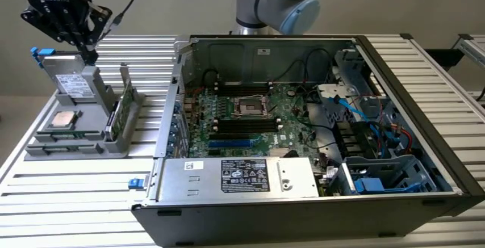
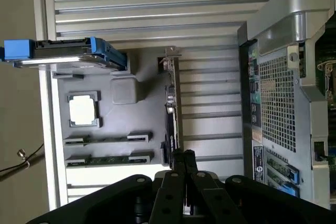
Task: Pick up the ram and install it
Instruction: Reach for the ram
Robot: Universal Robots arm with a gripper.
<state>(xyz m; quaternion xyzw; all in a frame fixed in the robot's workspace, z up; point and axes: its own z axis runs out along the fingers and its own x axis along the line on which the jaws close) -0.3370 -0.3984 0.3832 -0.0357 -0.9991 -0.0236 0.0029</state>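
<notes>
Standing on edge in a gray tray (image 2: 131, 120), the ram (image 2: 110, 159) occupies the holder slot farther from the square processor (image 2: 83, 110). It is a long, narrow green stick with a row of dark chips along its side, and pale latches sit at both ends of its slot. A second slot lies between it and the processor, but what that one holds cannot be made out.

On the same tray a hard drive (image 1: 72, 83) with blue clips stands at the far end, and a green expansion card (image 1: 121, 109) with a metal bracket stands upright along the side nearer the computer.

The gripper (image 2: 182, 156) hangs above the tray near the hard drive. Its black fingers are pressed together with nothing between them, and it is well apart from the ram.

The tray rests on a ribbed aluminium table (image 1: 68, 202), at the exterior view's left. Beside it lies an open black computer case (image 1: 303, 222), showing the green motherboard (image 1: 296, 117) and a silver power supply (image 1: 242, 177). The robot arm's base (image 1: 276, 1) rises behind the case against a plain pale wall (image 1: 174, 4).
</notes>
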